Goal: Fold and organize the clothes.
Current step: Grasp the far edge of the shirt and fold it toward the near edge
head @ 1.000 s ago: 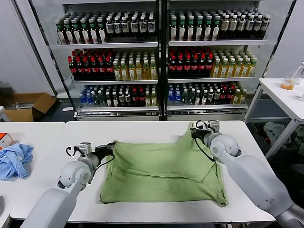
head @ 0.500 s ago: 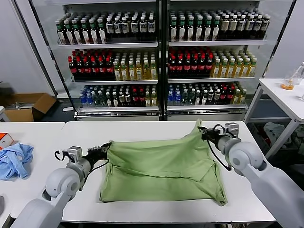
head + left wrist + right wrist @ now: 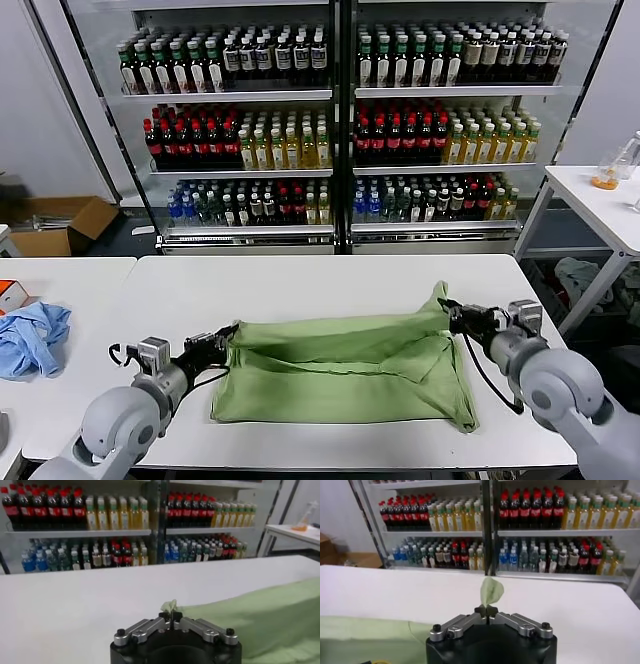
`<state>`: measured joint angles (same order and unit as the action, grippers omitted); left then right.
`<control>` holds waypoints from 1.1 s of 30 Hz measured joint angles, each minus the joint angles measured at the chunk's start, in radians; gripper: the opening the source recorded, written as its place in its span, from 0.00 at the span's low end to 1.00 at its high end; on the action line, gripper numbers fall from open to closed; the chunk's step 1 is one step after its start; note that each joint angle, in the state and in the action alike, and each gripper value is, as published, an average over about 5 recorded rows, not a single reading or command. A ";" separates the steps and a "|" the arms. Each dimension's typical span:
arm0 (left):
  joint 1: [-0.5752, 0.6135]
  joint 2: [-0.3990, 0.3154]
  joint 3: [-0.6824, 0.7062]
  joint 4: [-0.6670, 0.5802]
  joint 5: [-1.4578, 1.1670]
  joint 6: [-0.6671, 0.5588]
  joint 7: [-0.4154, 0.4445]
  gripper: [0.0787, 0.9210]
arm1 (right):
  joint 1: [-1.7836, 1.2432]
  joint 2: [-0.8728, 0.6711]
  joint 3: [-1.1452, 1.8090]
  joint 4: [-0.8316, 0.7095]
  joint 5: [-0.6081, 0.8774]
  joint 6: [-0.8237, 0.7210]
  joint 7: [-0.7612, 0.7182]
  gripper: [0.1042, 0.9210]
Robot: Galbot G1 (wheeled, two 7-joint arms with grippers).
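Mid-fold: left gripper (image 3: 222, 337) and right gripper (image 3: 449, 316) are pinching the shirt (image 3: 345, 375) at lower centre, folding its far edge forward; tidying remains.

The place looks like a robot test lab fitted out as a shop. A tall glass-fronted drinks cooler (image 3: 340, 120) fills the back wall, its shelves packed with rows of dark, red, yellow and clear bottles (image 3: 225, 140). In front stand plain white work tables (image 3: 300, 280), and an open brown cardboard box (image 3: 60, 222) sits on the grey floor.
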<state>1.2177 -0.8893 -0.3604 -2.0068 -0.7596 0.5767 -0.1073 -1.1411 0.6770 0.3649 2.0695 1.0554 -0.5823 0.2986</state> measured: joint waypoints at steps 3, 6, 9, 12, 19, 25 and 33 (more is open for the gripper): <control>0.033 -0.001 0.000 -0.005 0.010 0.000 0.002 0.02 | -0.045 0.003 0.016 0.008 -0.008 0.000 0.005 0.00; 0.063 -0.003 0.003 -0.006 0.022 0.001 0.005 0.02 | -0.075 0.008 0.024 0.011 -0.015 -0.001 0.011 0.00; 0.085 -0.007 0.008 -0.004 0.034 0.001 0.006 0.01 | -0.094 0.012 0.026 0.011 -0.020 -0.001 0.016 0.00; 0.095 -0.013 0.014 0.005 0.045 0.001 0.006 0.01 | -0.107 0.015 0.022 0.010 -0.023 -0.001 0.020 0.00; 0.095 -0.027 0.024 0.033 0.066 0.001 0.005 0.01 | -0.134 0.018 0.007 0.014 -0.025 -0.001 0.030 0.00; 0.091 -0.031 0.024 0.051 0.079 0.001 0.006 0.01 | -0.150 0.023 0.000 0.019 -0.027 -0.002 0.038 0.00; 0.097 -0.046 0.017 0.056 0.094 0.001 0.001 0.17 | -0.164 0.023 0.006 0.034 -0.047 -0.001 0.036 0.20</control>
<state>1.3143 -0.9356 -0.3437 -1.9511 -0.6661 0.5775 -0.1058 -1.3055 0.6999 0.3710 2.1033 1.0089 -0.5837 0.3350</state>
